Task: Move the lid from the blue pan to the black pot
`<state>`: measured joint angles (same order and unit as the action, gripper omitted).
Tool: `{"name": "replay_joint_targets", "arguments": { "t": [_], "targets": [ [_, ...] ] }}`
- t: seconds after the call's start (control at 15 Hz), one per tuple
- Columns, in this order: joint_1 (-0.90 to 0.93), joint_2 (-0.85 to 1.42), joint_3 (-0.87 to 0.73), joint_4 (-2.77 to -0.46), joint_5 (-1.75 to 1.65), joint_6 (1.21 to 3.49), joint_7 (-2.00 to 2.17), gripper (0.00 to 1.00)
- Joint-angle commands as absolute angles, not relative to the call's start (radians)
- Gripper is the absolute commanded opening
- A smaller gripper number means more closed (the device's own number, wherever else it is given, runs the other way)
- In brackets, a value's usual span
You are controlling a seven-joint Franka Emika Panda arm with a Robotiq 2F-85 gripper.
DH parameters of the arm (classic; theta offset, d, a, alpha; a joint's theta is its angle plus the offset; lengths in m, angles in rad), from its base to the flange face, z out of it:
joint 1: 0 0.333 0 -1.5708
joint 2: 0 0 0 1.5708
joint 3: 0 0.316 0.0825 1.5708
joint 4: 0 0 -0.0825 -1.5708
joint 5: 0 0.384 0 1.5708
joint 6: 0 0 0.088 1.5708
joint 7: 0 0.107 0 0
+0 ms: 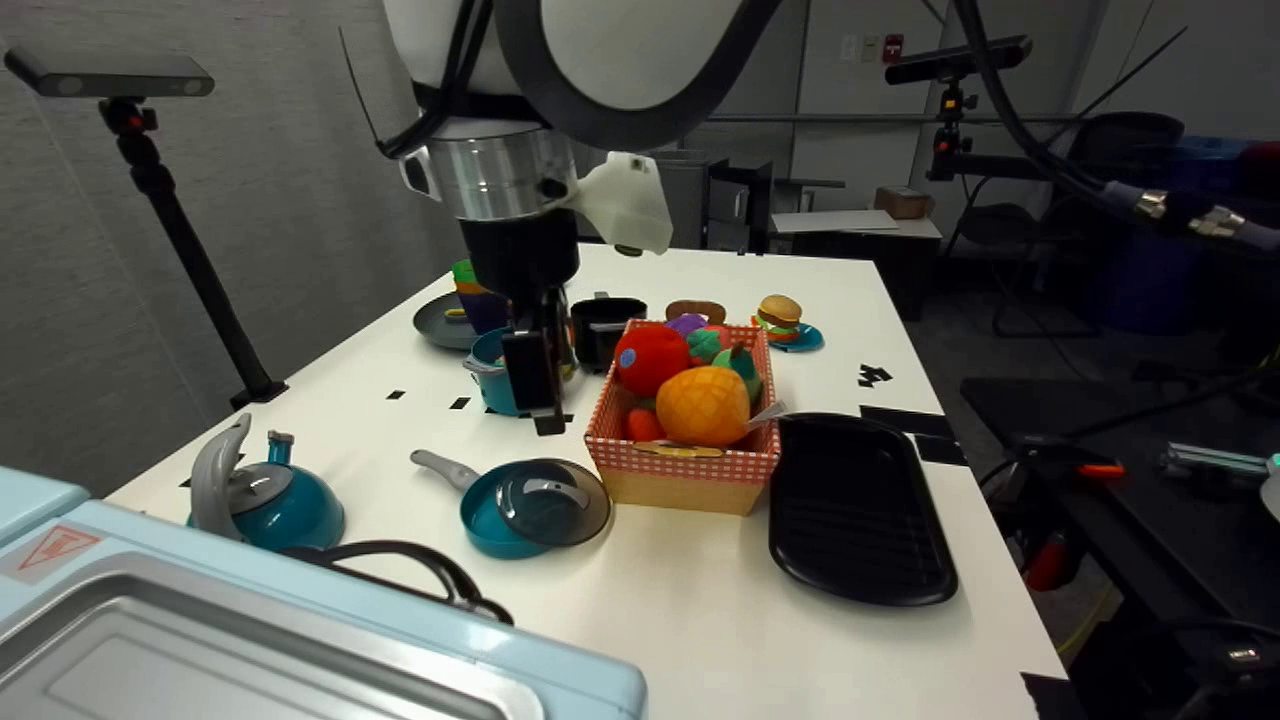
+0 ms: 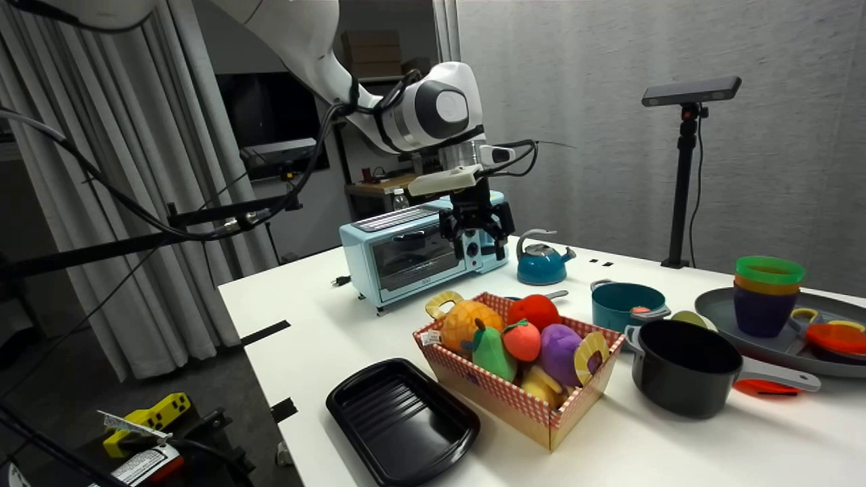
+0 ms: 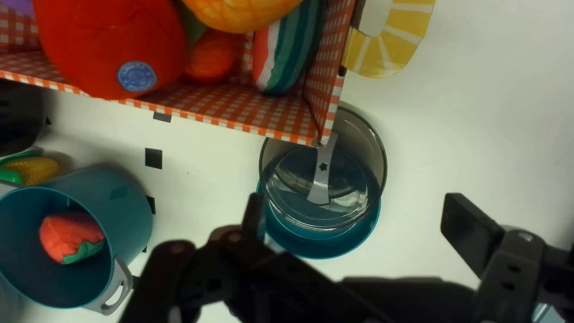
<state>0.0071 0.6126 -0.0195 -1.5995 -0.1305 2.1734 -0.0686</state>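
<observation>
The lid [image 1: 548,507] is round and see-through with a grey handle. It lies off-centre on the blue pan [image 1: 487,520], overhanging its rim on the basket side. In the wrist view the lid [image 3: 345,184] and blue pan [image 3: 320,249] show partly behind the basket corner. In an exterior view only the blue pan's handle [image 2: 557,295] shows clearly; the lid is hidden there. The black pot [image 2: 683,372] stands beyond the basket, open on top; it also shows in an exterior view [image 1: 600,335]. My gripper [image 3: 354,206] is open and empty, above the pan [image 1: 540,410].
A checkered basket [image 1: 690,475] of plush fruit stands right beside the pan and lid. A deep blue pot [image 2: 626,304], a teal kettle [image 1: 290,510], a light-blue toaster oven [image 2: 419,257], a black tray [image 1: 855,510] and a grey pan with cups [image 2: 717,318] stand around.
</observation>
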Motion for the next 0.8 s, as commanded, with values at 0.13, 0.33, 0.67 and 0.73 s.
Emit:
{"name": "replay_joint_targets", "arguments": {
  "t": [0.13,0.33,0.67,0.73],
  "targets": [
    [0.005,0.636,-0.019,-1.560,-0.131,2.154,-0.075,1.00],
    [0.005,0.642,-0.019,-1.554,-0.131,2.154,-0.075,1.00],
    [0.005,0.654,-0.017,-1.541,-0.129,2.152,-0.080,1.00],
    [0.001,0.669,-0.011,-1.532,-0.128,2.155,-0.097,1.00]
  ]
}}
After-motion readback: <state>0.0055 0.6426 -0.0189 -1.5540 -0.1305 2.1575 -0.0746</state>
